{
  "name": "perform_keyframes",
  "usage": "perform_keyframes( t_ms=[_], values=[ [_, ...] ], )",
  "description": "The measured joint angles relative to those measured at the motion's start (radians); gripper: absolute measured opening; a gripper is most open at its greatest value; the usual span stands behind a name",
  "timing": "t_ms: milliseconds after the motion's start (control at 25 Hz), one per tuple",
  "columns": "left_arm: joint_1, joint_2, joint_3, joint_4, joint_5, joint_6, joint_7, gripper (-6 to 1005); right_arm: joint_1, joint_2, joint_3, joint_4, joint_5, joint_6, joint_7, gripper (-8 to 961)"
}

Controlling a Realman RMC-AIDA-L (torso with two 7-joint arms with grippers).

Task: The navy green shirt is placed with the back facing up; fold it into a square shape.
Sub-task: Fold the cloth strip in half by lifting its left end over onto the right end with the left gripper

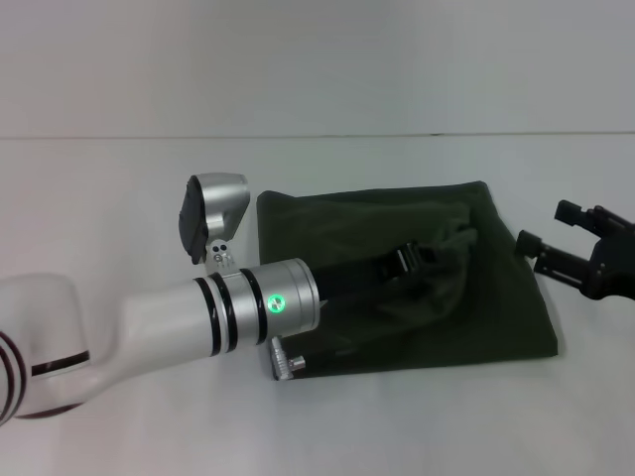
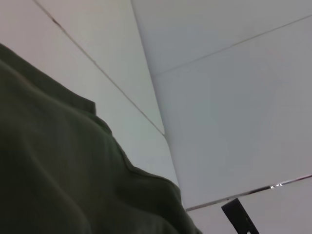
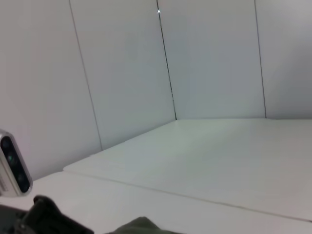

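The navy green shirt [image 1: 437, 297] lies on the white table as a partly folded, roughly rectangular dark olive cloth, plain side showing. My left arm reaches across it from the left. The left gripper [image 1: 405, 261] sits over the shirt's middle, with a raised ridge of cloth bunched around its black fingers, and it looks shut on that fold. The shirt [image 2: 58, 185] fills the lower part of the left wrist view. My right gripper [image 1: 549, 228] hovers just off the shirt's right edge, open and holding nothing. A sliver of the shirt [image 3: 141, 226] shows in the right wrist view.
White table [image 1: 119, 198] runs to a plain white wall behind. The left arm's silver wrist camera [image 1: 213, 213] stands above the shirt's left edge. Bare table lies in front of the shirt and to its left.
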Motion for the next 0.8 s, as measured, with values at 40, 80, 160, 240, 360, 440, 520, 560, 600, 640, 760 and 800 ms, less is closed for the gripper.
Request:
perform_keyframes(
  t_ms=[40, 80, 160, 240, 360, 440, 520, 560, 600, 640, 760, 800],
  values=[
    [-0.004, 0.000, -0.006, -0.011, 0.000, 0.001, 0.014, 16, 0.000, 0.000, 0.003, 0.001, 0.006, 0.000, 0.002, 856],
    [-0.008, 0.000, -0.014, -0.021, 0.000, 0.005, 0.029, 17, 0.000, 0.000, 0.004, 0.003, 0.020, 0.002, 0.004, 856],
    [-0.013, 0.000, -0.043, -0.048, 0.000, 0.025, 0.072, 93, -0.001, 0.000, 0.004, 0.008, 0.047, 0.005, 0.005, 856],
    [-0.010, 0.000, -0.068, -0.065, 0.002, 0.050, 0.101, 168, -0.001, 0.000, 0.004, 0.016, 0.068, 0.008, 0.005, 856],
    [-0.003, 0.000, -0.100, -0.076, 0.005, 0.085, 0.137, 247, 0.000, -0.002, 0.005, 0.027, 0.084, 0.010, 0.005, 856],
    [0.002, 0.000, -0.112, -0.066, 0.010, 0.104, 0.148, 289, 0.000, -0.003, 0.005, 0.029, 0.086, 0.013, 0.007, 855],
    [0.023, 0.000, -0.111, -0.025, 0.011, 0.144, 0.152, 330, 0.000, -0.003, 0.004, 0.028, 0.087, 0.014, 0.034, 855],
    [0.039, 0.000, -0.108, 0.007, 0.011, 0.174, 0.157, 350, -0.001, -0.004, 0.002, 0.026, 0.085, 0.014, 0.062, 855],
    [0.057, 0.000, -0.101, 0.042, 0.012, 0.207, 0.166, 371, 0.000, -0.007, -0.003, 0.020, 0.080, 0.012, 0.107, 855],
    [0.078, 0.001, -0.090, 0.080, 0.013, 0.240, 0.180, 392, 0.001, -0.013, -0.011, 0.010, 0.072, 0.008, 0.162, 855],
    [0.182, 0.009, -0.008, 0.258, 0.020, 0.363, 0.273, 473, 0.011, -0.035, -0.048, -0.047, 0.031, -0.010, 0.358, 855],
    [0.223, 0.010, 0.010, 0.316, 0.022, 0.388, 0.310, 513, 0.019, -0.045, -0.068, -0.079, 0.006, -0.021, 0.447, 855]
  ],
)
